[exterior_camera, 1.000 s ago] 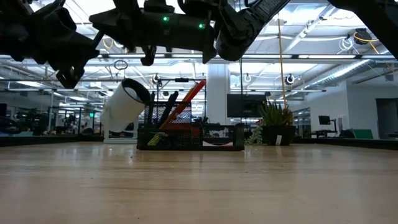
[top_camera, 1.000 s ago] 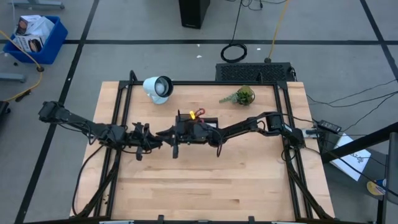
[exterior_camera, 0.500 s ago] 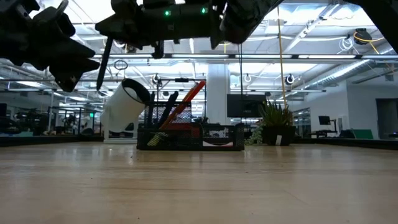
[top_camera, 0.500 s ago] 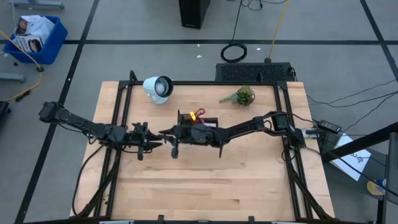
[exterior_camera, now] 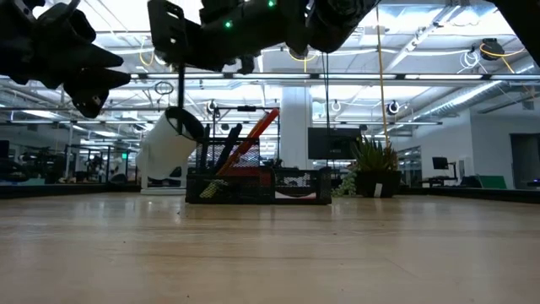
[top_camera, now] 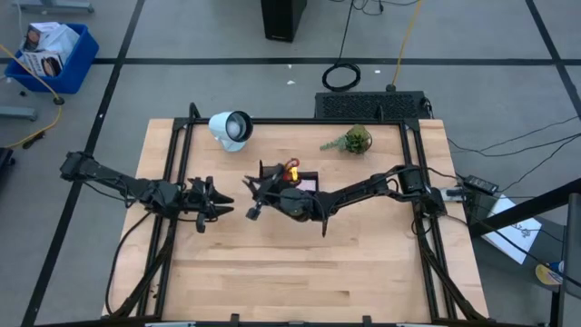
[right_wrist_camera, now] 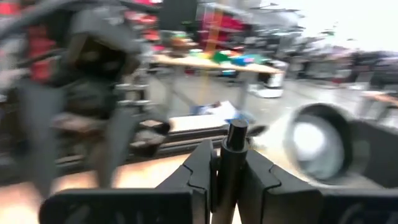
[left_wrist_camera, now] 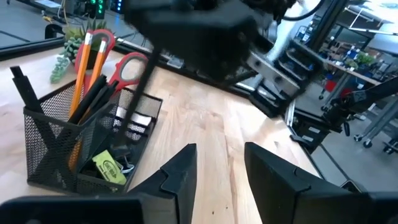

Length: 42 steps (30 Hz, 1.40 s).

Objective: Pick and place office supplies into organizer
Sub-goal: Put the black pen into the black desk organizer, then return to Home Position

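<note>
Black pen (right_wrist_camera: 231, 163) is clamped in my right hand (top_camera: 255, 202), raised off the tabletop (top_camera: 300, 263) just left of the organizer (top_camera: 289, 181). My left hand (top_camera: 218, 202) hangs further left with its fingers (left_wrist_camera: 180, 176) spread and nothing between them. That mesh organizer sits mid-tabletop with the orange pencils (left_wrist_camera: 83, 61) and red-handled scissors (left_wrist_camera: 127, 67) standing in it, white lamp (top_camera: 231, 128) and small plant (top_camera: 355, 140) behind.

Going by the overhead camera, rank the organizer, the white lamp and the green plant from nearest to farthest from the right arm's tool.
1. organizer: just beside the right tool, toward the table's back.
2. white lamp: back left of the table.
3. green plant: back right, farthest.
The right tool holds a black pen.
</note>
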### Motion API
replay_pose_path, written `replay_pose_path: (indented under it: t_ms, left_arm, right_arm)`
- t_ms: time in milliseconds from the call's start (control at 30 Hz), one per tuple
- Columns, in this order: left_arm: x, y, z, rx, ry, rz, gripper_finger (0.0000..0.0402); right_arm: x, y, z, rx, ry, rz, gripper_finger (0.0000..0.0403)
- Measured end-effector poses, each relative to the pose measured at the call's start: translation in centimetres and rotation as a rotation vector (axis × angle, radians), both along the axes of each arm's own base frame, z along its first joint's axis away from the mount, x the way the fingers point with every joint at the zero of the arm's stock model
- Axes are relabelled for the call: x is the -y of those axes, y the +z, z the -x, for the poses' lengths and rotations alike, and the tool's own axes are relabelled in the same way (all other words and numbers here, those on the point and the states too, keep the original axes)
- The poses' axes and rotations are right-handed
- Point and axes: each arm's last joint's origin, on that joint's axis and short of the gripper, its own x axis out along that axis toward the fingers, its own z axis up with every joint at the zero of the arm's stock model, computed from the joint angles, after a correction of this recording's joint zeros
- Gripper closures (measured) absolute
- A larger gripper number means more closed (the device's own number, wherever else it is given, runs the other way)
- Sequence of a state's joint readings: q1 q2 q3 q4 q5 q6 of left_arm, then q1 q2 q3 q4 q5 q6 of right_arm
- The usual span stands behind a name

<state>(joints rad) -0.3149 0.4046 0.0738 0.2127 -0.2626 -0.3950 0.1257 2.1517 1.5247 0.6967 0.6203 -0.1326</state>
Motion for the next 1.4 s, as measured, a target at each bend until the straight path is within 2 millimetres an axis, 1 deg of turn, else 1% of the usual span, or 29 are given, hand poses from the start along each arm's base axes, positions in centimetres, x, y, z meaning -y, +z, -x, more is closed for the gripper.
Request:
replay_pose_path:
  t_ms: [100,200,300,433,667,733,833,933,1067,1167,1233,1300,1400]
  left_arm:
    - [0.0,-0.1,0.0,-0.012,0.000,0.002,0.0260]
    - [0.0,-0.2,0.0,-0.021,-0.001,0.000,0.0257]
    - [0.0,-0.4,0.0,-0.038,0.000,-0.001,0.0256]
    - [0.0,-0.4,0.0,-0.041,0.002,0.010,0.0256]
    - [0.0,-0.4,0.0,-0.040,0.003,0.033,0.0256]
    - [0.0,-0.4,0.0,-0.040,0.003,0.033,0.0256]
    - [0.0,-0.4,0.0,-0.040,0.005,0.047,0.0256]
    - [0.0,-0.4,0.0,-0.039,0.006,0.056,0.0256]
    - [0.0,-0.4,0.0,-0.040,0.008,0.067,0.0256]
    - [0.0,-0.4,0.0,-0.040,0.008,0.065,0.0256]
    - [0.0,-0.4,0.0,-0.039,0.009,0.062,0.0256]
    - [0.0,-0.4,0.0,-0.038,0.012,0.041,0.0256]
    - [-0.1,-0.5,0.0,-0.044,0.028,-0.037,0.0256]
  right_arm:
    - [0.3,0.3,0.2,0.012,-0.124,0.031,0.0367]
    - [0.7,0.3,0.3,-0.011,-0.211,0.058,0.0363]
    - [1.0,0.4,0.3,-0.017,-0.232,0.075,0.0370]
    - [2.0,0.4,0.3,-0.011,-0.251,0.072,0.0371]
    - [3.7,0.2,0.2,-0.024,-0.288,0.063,0.0363]
    - [4.3,-0.3,0.2,-0.041,-0.285,0.020,0.0364]
    - [5.4,-1.9,0.4,-0.076,-0.208,-0.060,0.0362]
    - [5.9,-3.0,0.9,-0.052,-0.187,-0.079,0.0342]
    - [5.5,-3.0,1.4,0.005,-0.176,-0.047,0.0296]
    - [4.7,-2.7,1.4,0.019,-0.155,-0.008,0.0256]
    - [3.8,-2.1,1.5,0.038,-0.137,0.046,0.0233]
    - [2.4,-1.2,1.6,0.067,-0.111,0.104,0.0215]
    - [0.5,0.1,2.0,0.098,-0.071,0.147,0.0200]
